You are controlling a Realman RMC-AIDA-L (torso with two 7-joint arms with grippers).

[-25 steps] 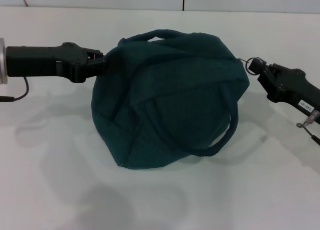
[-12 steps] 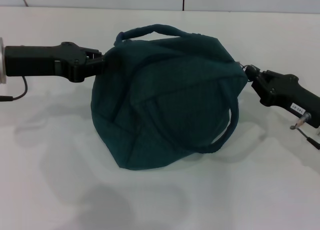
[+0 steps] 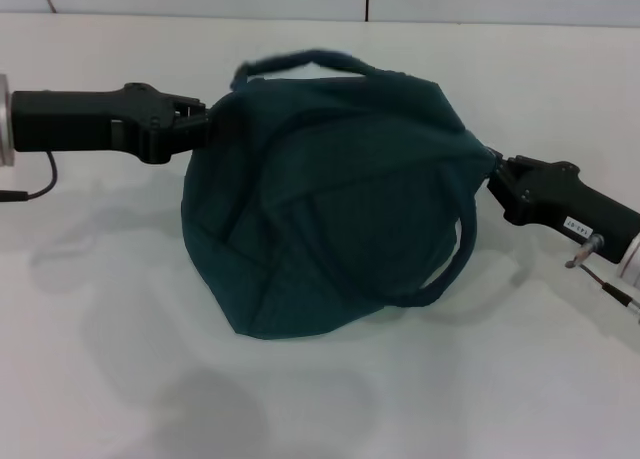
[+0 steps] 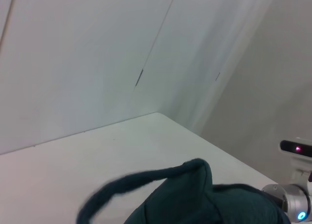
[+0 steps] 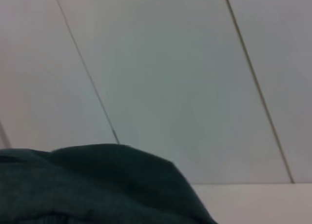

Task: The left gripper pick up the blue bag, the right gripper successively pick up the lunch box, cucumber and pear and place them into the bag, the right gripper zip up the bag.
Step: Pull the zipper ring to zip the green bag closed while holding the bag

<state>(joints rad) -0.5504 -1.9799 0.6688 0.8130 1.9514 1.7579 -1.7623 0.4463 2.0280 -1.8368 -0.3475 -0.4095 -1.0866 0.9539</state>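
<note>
Teal-blue bag (image 3: 330, 204) stretched between left gripper (image 3: 205, 129) at 9 o'clock, fingers clamped on fabric; right gripper (image 3: 497, 179) at 3 o'clock, grip unclear. Keep pull level, tension steady.

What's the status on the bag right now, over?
Left gripper clamped on the blue bag at its left edge. Right gripper at the bag's right corner, jaws hidden. Bag looks closed, bulging. Nothing in the way.

Lab-like test space: bare white table (image 3: 560, 399), plain panel walls (image 4: 73, 63).
</note>
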